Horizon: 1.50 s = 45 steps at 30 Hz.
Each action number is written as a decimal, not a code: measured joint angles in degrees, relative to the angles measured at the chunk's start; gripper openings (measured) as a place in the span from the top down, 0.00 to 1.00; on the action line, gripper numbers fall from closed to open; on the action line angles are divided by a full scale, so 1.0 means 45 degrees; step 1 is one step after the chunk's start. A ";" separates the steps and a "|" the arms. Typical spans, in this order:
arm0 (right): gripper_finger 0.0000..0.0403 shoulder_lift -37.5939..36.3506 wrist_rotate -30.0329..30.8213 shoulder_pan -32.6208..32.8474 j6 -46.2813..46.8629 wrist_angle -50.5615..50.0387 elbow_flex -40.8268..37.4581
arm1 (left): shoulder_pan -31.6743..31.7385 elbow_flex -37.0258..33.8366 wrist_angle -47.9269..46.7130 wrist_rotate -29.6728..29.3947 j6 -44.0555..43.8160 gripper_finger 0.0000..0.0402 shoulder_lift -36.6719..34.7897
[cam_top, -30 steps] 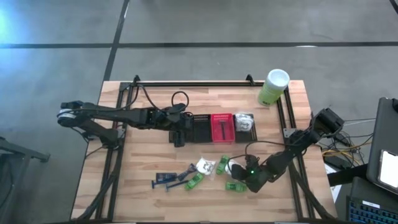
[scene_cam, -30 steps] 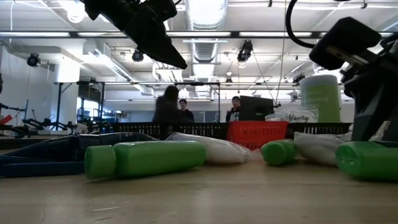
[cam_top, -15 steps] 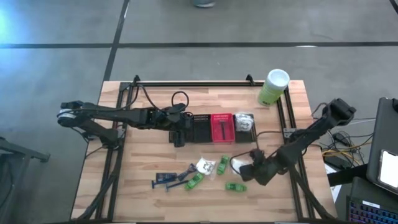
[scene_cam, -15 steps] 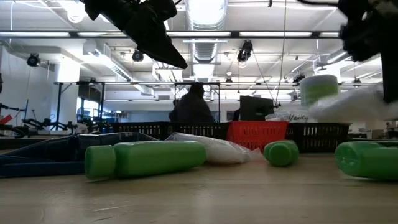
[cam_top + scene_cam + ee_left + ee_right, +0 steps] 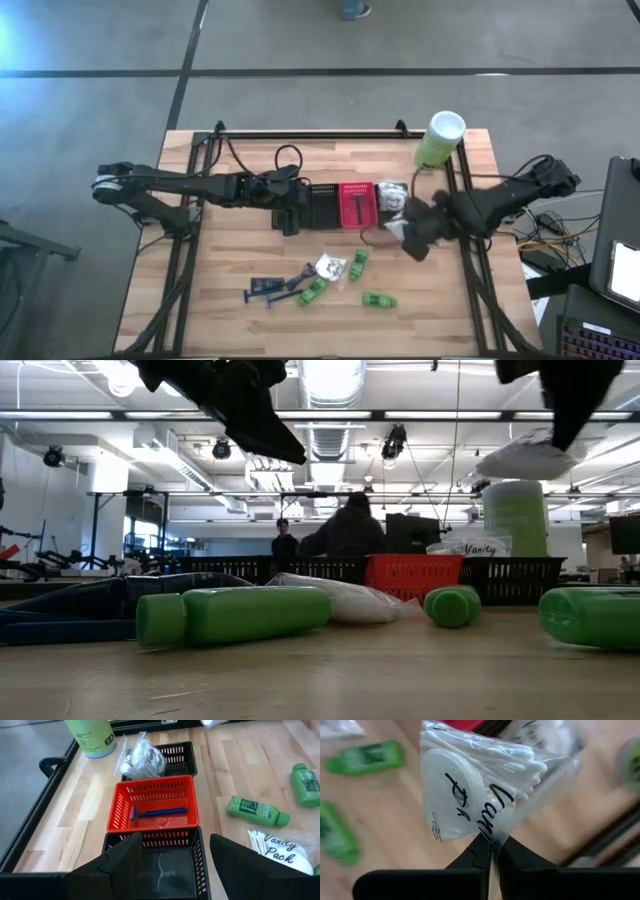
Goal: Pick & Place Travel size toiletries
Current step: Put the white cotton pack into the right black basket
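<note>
Right now you are working over the pale wooden slatted table (image 5: 230,320), where a row of four small mesh baskets is sitting mid-table: two black baskets (image 5: 323,206), a red basket (image 5: 357,205) with a dark blue razor (image 5: 159,812) inside, and a third black basket (image 5: 392,200) already holding white packets. The right gripper (image 5: 491,851) is hanging near that last basket, its fingers pinched shut on the edge of a clear crinkly vanity packet (image 5: 475,800) of cotton swabs and pads, lifted clear of the wood. So you are carrying, I judge, and the next move is calling for centring over the packet basket before letting go. The left gripper (image 5: 172,857) is waiting, fingers spread, over the first black basket. Green little bottles (image 5: 378,300) and razors (image 5: 266,286) are lying loose near the front edge.
</note>
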 joint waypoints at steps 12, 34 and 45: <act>0.97 0.1430 -0.0250 -0.5025 -0.8881 -0.0113 0.0695 | 0.0010 0.0000 0.0027 0.0627 -0.4126 0.40 0.0000; 0.97 0.3518 0.1331 -0.5293 -1.3447 0.1480 -0.0075 | 0.0005 0.0000 -0.0053 0.0403 -0.5707 0.40 0.0000; 0.97 0.3484 0.1306 -0.5293 -1.3508 0.2807 -0.1301 | -0.0005 0.0000 -0.0061 0.0107 -0.5701 0.40 0.0000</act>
